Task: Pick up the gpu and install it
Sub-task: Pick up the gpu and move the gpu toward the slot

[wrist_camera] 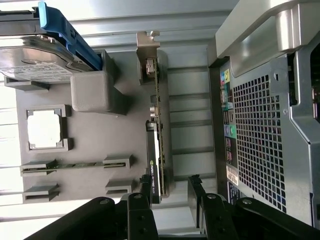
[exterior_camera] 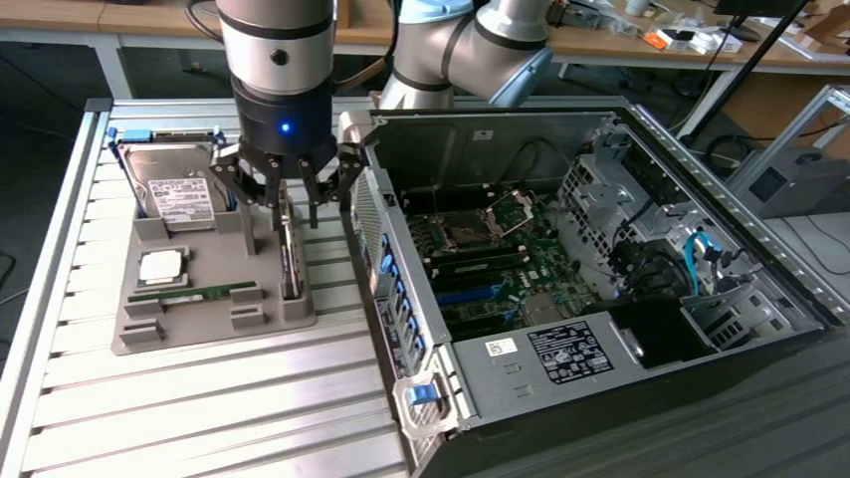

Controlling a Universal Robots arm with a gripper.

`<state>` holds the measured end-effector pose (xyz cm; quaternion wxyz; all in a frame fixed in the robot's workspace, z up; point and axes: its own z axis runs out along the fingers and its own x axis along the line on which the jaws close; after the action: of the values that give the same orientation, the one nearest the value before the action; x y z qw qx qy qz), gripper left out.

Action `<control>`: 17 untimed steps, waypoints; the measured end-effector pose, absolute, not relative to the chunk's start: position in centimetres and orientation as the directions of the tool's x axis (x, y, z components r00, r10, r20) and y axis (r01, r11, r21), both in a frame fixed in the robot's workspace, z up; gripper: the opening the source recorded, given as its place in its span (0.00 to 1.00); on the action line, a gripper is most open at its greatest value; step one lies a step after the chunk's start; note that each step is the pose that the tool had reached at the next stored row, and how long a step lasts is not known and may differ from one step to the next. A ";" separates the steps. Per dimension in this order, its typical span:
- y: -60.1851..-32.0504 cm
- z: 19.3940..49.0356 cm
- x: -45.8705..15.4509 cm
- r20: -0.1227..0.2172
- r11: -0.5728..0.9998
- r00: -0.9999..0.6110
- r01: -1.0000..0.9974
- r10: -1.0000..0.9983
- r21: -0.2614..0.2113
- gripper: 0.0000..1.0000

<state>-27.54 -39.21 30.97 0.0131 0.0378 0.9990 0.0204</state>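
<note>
In the exterior view, the gripper (exterior_camera: 293, 207) hangs over the grey holder tray (exterior_camera: 199, 329) with its claw partly open and nothing in it. Right under it the gpu (exterior_camera: 290, 261) stands on its long edge in a slot on the side of the tray nearest the open computer case (exterior_camera: 558, 344). From here it is a thin dark card, seen nearly edge-on. The silver hard drive (exterior_camera: 179, 194) sits propped at the far end of the tray, on the exterior view's left of the card.

In the wrist view, the gpu (wrist_camera: 156, 125) appears as a narrow strip: a greenish board edge, a black block along one half of it with a small green mark, and a silver metal bracket at the end by the hard drive (wrist_camera: 30, 60). The gripper (wrist_camera: 170, 189) is released, its black fingers (wrist_camera: 196, 187) standing apart on either side of the card's near end. The perforated wall of the case (wrist_camera: 255, 130) runs alongside, just beside the tray (wrist_camera: 100, 135).
</note>
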 end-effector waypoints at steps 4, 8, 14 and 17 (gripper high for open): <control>-39.2 30.8 -27.5 -0.025 0.996 -0.997 0.075 0.076 0.042 0.42; -39.2 30.7 -27.5 -0.025 0.996 -0.997 0.075 0.076 0.042 0.42; -39.2 30.5 -27.5 -0.025 0.996 -0.997 0.075 0.076 0.042 0.42; -39.2 30.4 -27.5 -0.025 0.996 -0.997 0.075 0.076 0.042 0.42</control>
<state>-27.54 -39.21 30.42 0.0131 0.0379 0.9990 0.0204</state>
